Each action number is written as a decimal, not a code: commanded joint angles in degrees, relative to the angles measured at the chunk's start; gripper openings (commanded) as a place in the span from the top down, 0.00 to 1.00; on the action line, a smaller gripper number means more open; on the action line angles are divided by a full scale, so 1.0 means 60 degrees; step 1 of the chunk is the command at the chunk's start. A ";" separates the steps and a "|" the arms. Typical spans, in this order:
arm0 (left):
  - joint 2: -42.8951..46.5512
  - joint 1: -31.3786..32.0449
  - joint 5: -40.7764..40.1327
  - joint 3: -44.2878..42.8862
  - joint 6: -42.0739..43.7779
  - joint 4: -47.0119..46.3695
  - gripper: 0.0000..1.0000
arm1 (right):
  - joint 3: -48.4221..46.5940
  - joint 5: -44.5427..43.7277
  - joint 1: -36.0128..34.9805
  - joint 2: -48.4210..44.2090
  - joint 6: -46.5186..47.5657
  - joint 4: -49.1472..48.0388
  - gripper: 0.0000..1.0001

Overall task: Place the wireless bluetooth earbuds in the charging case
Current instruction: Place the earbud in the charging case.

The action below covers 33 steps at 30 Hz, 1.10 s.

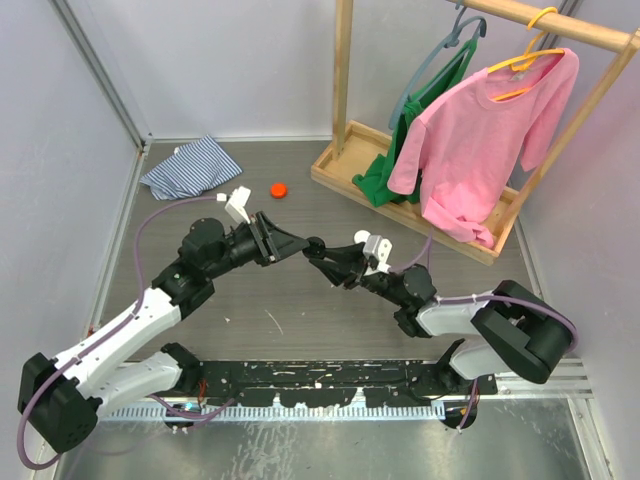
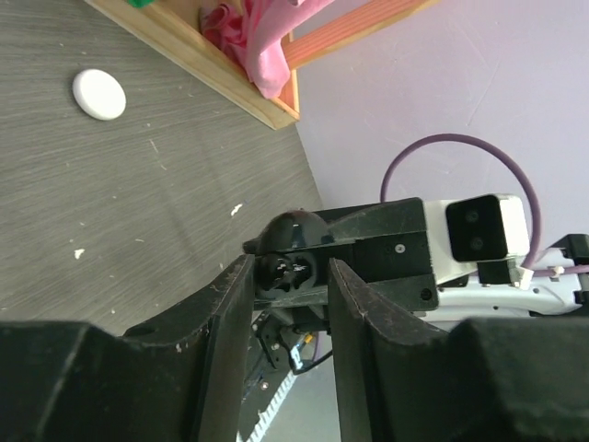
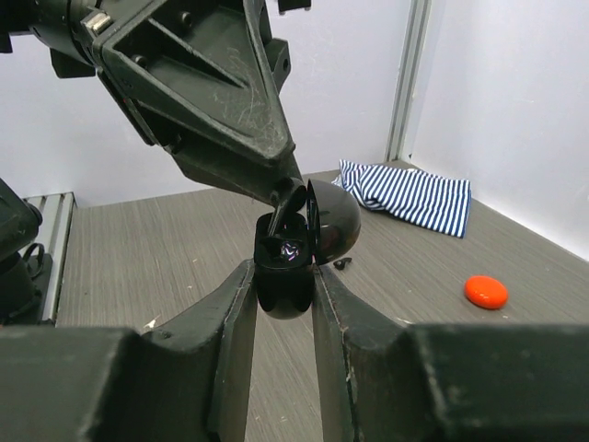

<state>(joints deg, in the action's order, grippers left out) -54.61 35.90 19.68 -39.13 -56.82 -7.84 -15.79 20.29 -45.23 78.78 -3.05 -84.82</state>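
**A:** Where's the case?
**B:** Your right gripper is clamped on the open case, lid tipped back.
**A:** And the earbud?
**B:** A black earbud sits in the case mouth, stem tilted up to your left gripper. I can't tell if it's pinched. Puck and cloth lie well beyond.

Grey wood-grain tabletop; pale walls; wooden clothes rack right, pink shirt hanging; striped cloth far-left.
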 commanded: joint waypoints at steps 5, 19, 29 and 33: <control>0.0602 -0.0007 -0.0630 -0.0714 0.0950 0.1097 0.57 | 0.0067 -0.0231 -0.0037 -0.0502 0.0328 -0.1120 0.86; 0.0430 -0.0007 -0.0184 -0.1007 0.1256 0.0917 0.56 | 0.0192 -0.0372 -0.0020 -0.0562 0.0421 -0.1127 0.86; -0.0229 -0.0008 0.0425 -0.1219 0.1180 0.0131 0.73 | 0.0228 -0.0306 -0.0026 -0.0584 0.0402 -0.1127 0.86; -0.0351 0.0018 0.0551 -0.1257 0.1179 0.0105 0.76 | 0.0222 -0.0298 -0.0020 -0.0606 0.0420 -0.1113 0.86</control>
<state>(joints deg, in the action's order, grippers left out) -56.53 35.90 20.97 -43.99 -50.13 -2.87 -14.28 18.92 -45.23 77.10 -1.63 -85.71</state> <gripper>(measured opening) 0.254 0.332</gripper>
